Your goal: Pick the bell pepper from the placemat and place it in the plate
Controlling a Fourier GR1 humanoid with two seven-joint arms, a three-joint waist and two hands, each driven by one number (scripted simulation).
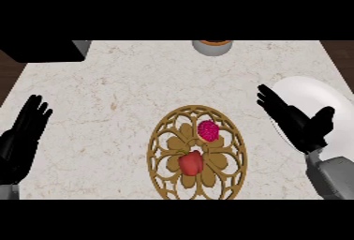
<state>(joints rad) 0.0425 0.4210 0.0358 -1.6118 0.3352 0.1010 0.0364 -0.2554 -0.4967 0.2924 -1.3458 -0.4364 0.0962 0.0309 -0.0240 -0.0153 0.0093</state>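
A red bell pepper point(191, 162) lies on the lower middle of a round, golden openwork placemat point(165, 154) at the counter's near centre. Just above it on the mat sits a pink-red berry-like fruit point(208, 130). A white plate point(311, 96) lies at the right edge of the counter. My right hand point(298, 125) hovers open over the plate's left rim, fingers straight and pointing up-left, hiding part of the plate; it is well to the right of the pepper. My left hand point(21, 140) rests open at the left edge, fingers up.
A grey cup or bowl with an orange inside point(211, 46) stands at the counter's far edge, centre. A dark box-like object point(43, 49) occupies the far left corner. Marble counter surface point(104, 93) stretches between the mat and the hands.
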